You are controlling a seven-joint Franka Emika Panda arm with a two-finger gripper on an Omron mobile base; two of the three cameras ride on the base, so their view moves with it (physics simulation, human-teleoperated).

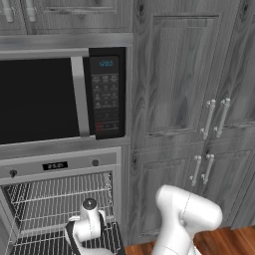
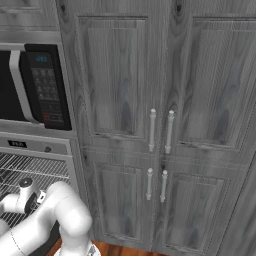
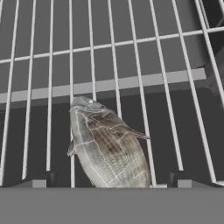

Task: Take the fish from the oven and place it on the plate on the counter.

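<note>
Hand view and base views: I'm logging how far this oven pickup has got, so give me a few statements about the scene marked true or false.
1. The fish lies on a wire rack. True.
2. The fingers are clamped on the fish. False: they stand apart, one either side of it.
3. The oven is open, racks exposed. True.
4. The microwave sits below the oven. False: it is above.
5. The cabinet doors right of the oven hang open. False: they are shut.

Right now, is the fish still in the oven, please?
Yes: the fish lies flat on the wire rack, between the open gripper fingertips.
</note>
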